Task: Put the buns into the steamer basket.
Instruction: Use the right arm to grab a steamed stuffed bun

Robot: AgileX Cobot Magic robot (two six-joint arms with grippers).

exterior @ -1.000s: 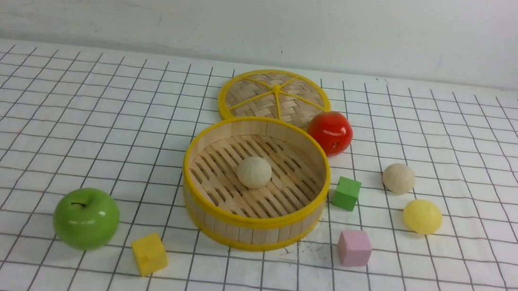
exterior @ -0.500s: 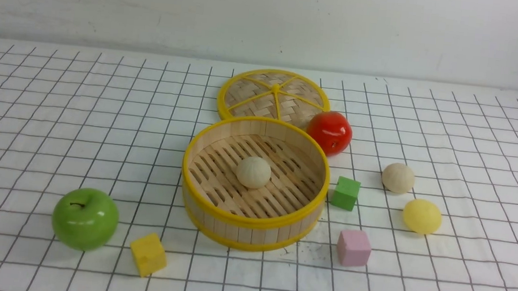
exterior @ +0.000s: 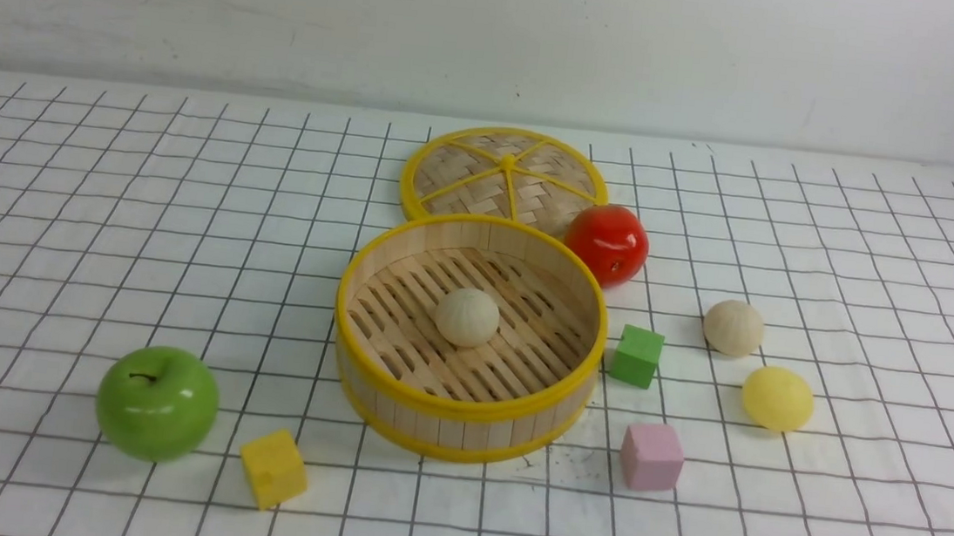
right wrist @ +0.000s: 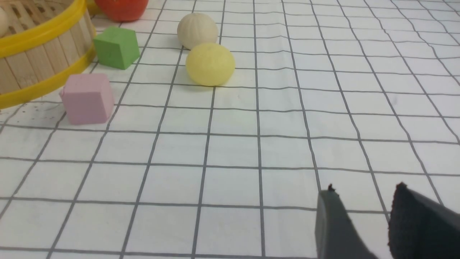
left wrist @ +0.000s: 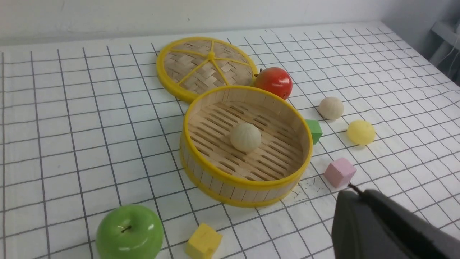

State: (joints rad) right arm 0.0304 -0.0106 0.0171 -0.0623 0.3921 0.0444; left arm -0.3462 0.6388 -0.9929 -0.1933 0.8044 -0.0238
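My right jaws stand spread, nothing between the two dark fingertips, low over bare cloth. My left jaws show only as one dark mass, at nine o'clock on the far left edge in the front view, and I cannot tell whether they are spread or pressed together. Taking the steamer basket as the clock's centre in the front view, twelve away from me: it stands upright, mouth up, with its floor slats running roughly ten to four. One beige bun sits mid-floor. It is round, with no long axis and fine ridges over its top. A second beige bun lies at three o'clock on the worktop, well apart from the basket. The pale yellow bun lies just beside it, nearer four, slightly wider than tall. The woven lid lies flat at twelve, the red fruit at one, the green cube just beside the basket at three, the pink cube at four, the yellow cube at seven, and the green apple at eight. The worktop wears a white, black-gridded, faintly rippled cloth; a plain white wall stands at twelve.
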